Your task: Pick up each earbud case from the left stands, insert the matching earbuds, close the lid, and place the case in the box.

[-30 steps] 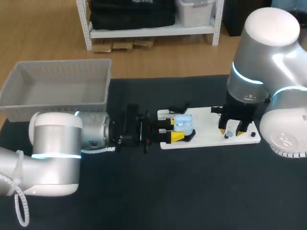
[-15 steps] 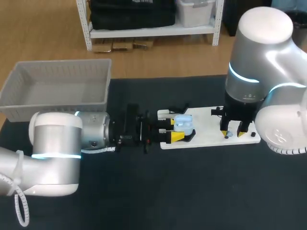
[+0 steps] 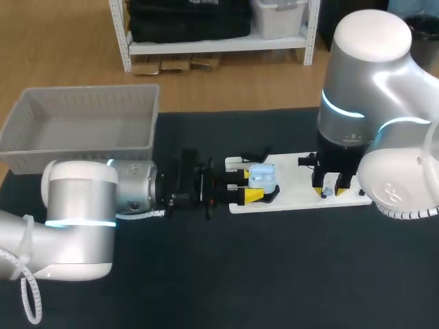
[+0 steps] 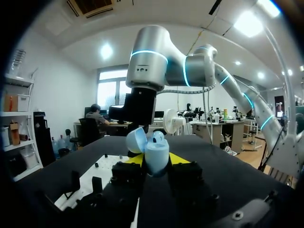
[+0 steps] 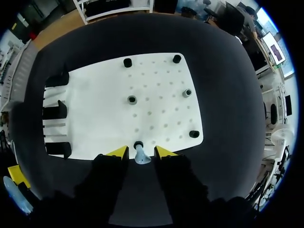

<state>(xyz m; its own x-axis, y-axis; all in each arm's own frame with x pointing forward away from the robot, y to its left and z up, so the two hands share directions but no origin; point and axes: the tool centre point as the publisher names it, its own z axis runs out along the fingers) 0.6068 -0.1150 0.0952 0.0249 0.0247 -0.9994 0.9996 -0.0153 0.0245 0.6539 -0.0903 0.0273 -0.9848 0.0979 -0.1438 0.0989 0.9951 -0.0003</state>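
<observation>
A light blue earbud case (image 4: 155, 154) with its lid open stands upright between the yellow fingertips (image 4: 135, 159) of my left gripper (image 4: 156, 162), which is shut on it. One earbud (image 4: 158, 137) sits in the case. In the head view the case (image 3: 263, 175) is over the left end of the white board (image 3: 295, 179). My right gripper (image 5: 141, 152) hangs over the board's front edge, its fingers close on either side of a light blue earbud (image 5: 141, 156) by a black peg (image 5: 138, 144), with thin gaps showing. The right gripper (image 3: 334, 190) is well apart from the case.
A grey basket (image 3: 82, 127) stands at the table's back left. Black stands (image 5: 53, 111) line the board's left edge (image 5: 71, 137), and several small black pegs (image 5: 131, 99) dot its surface. Dark table surrounds the board.
My right arm has shifted a little left over the board, and its fingers have drawn closer around the earbud. The left arm and the case have not moved.
</observation>
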